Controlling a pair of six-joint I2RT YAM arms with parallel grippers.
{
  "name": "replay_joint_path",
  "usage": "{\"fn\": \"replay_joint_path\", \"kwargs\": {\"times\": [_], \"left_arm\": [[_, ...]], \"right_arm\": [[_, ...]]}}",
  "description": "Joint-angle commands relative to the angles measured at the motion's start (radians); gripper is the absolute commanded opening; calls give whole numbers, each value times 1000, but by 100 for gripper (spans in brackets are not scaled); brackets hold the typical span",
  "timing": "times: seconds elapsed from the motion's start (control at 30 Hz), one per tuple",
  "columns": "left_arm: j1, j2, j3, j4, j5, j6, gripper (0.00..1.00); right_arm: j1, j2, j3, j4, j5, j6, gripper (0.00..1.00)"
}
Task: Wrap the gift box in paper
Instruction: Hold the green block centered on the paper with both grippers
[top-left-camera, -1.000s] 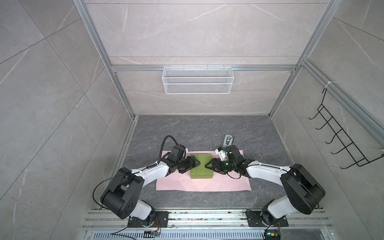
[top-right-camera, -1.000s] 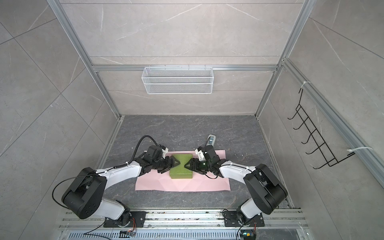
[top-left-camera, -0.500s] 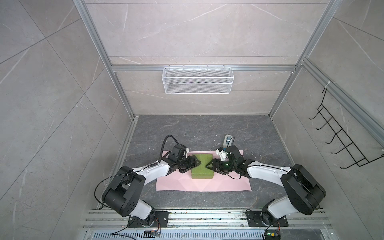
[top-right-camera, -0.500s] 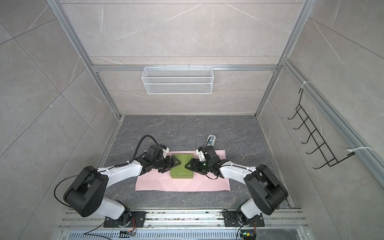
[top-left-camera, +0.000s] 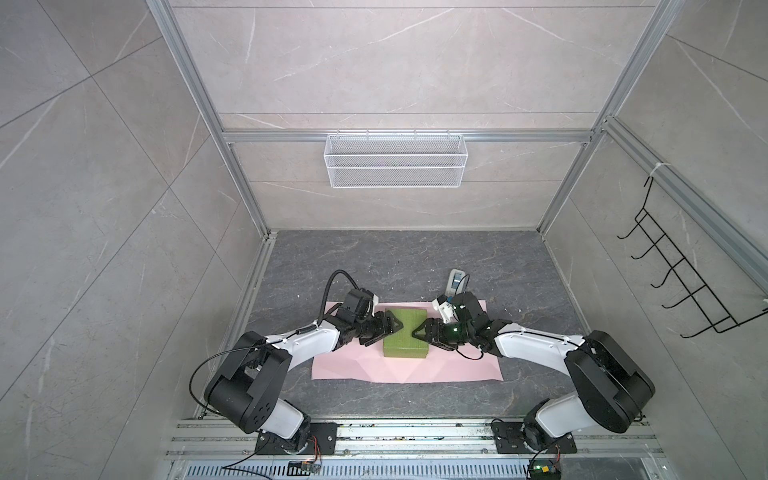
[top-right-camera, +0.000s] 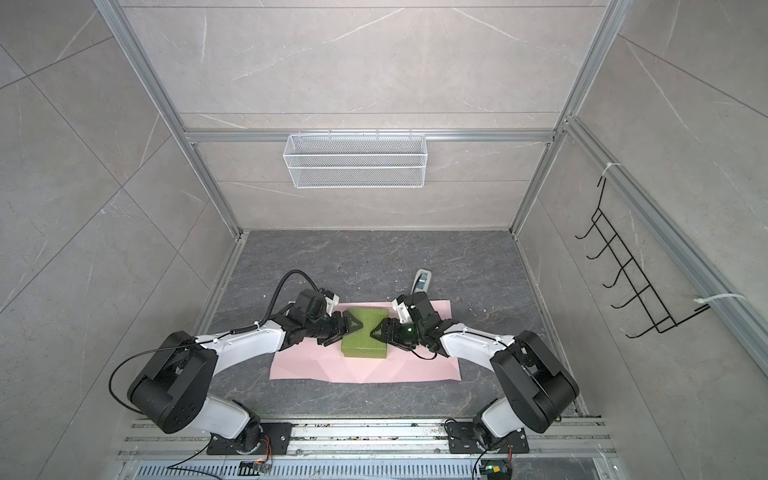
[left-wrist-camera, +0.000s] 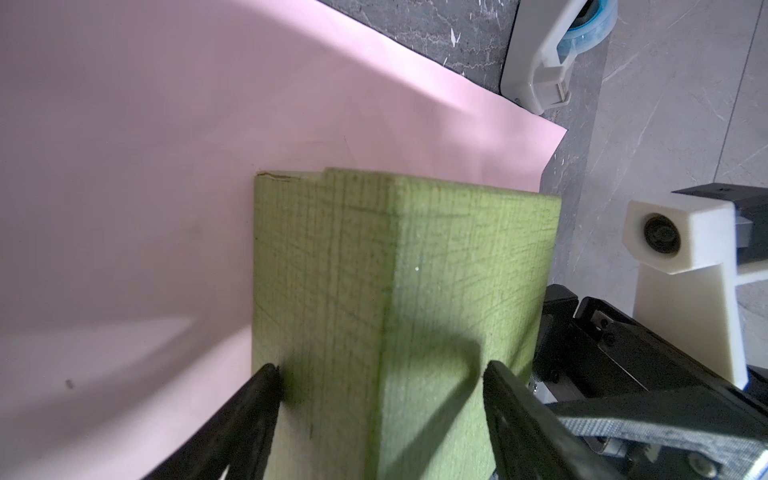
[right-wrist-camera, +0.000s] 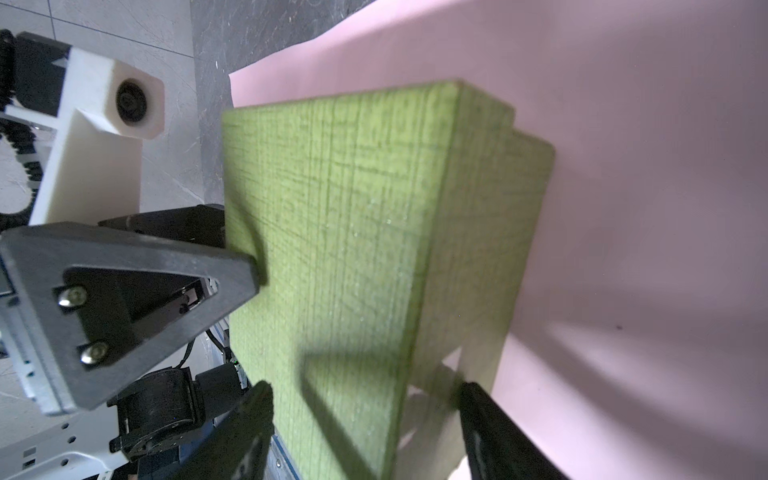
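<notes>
Now, box (top-left-camera: 405, 345): clamped endwise by left jaws, right jaws.
Paper (top-left-camera: 457, 370): flat below jaws, unfolded.
Wrapping: every fold pending.

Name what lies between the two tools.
Only the gift box, one end in the left tool, one in the right tool; both top views.

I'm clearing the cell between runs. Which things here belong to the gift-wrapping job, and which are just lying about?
In the job: gift box; paper, pink face up beneath it; left end effector and right end effector, each gripping one end of the box.

Lying about: tape dispenser, untouched beyond the paper; wire basket and hook rack on the walls.
</notes>
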Motion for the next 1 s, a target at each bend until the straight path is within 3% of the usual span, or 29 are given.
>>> {"fn": "replay_joint_path", "kwargs": {"times": [0.0, 0.97], "left_arm": [[-13, 8, 27, 42, 70, 13, 79], [-13, 24, 47, 14, 39, 37, 85]], "right_arm": [[13, -16, 26, -15, 0, -27, 73], [1, -11, 63, -103, 40, -86, 79]]}}
